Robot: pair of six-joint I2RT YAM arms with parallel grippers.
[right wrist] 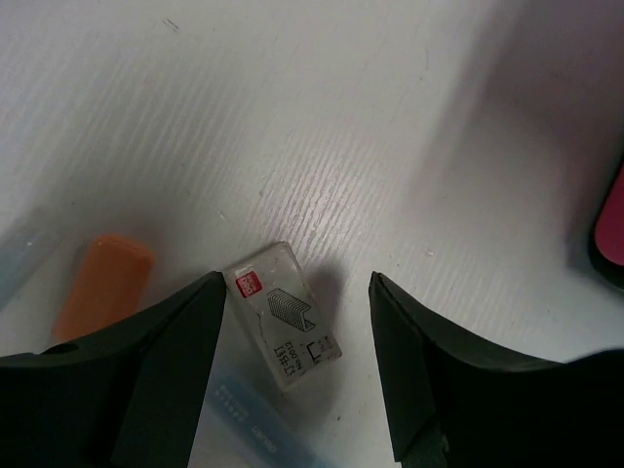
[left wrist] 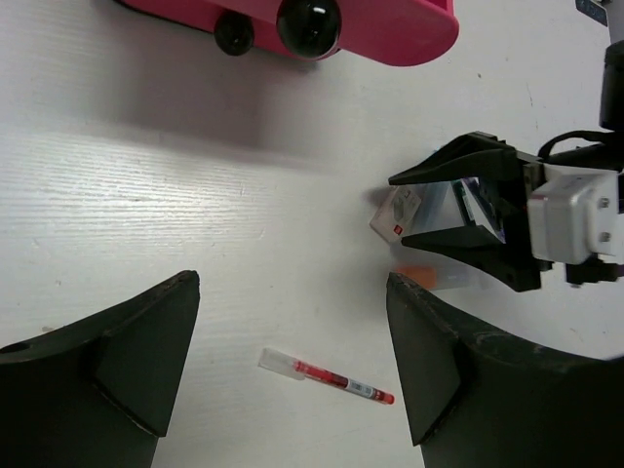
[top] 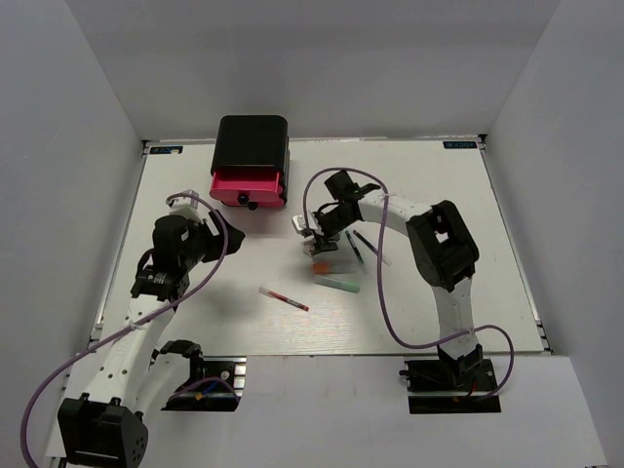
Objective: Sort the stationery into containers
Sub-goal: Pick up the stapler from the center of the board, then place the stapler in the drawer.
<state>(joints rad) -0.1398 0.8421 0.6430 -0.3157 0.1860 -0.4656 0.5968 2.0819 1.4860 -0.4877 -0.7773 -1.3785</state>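
Near the table's middle lies the stationery: a small white staple box [right wrist: 283,317], an orange highlighter [right wrist: 102,283], a light-blue highlighter [right wrist: 244,419], a green highlighter [top: 341,284], thin dark pens [top: 357,244] and a red-and-clear pen [left wrist: 327,375]. My right gripper [right wrist: 295,283] is low over the table and open, its jaws straddling the staple box [top: 299,224]; the left finger touches the box and the right finger stands apart. My left gripper [left wrist: 292,288] hangs open in front of the drawers, holding nothing. The containers are pink drawers [top: 249,185] in a black cabinet [top: 252,141]; one drawer is pulled out.
The drawers' black knobs [left wrist: 308,19] face the arms. The right gripper [left wrist: 458,210] and the staple box [left wrist: 400,210] show in the left wrist view, close to the orange highlighter [left wrist: 419,275]. The pink drawer [right wrist: 609,229] shows at the edge of the right wrist view.
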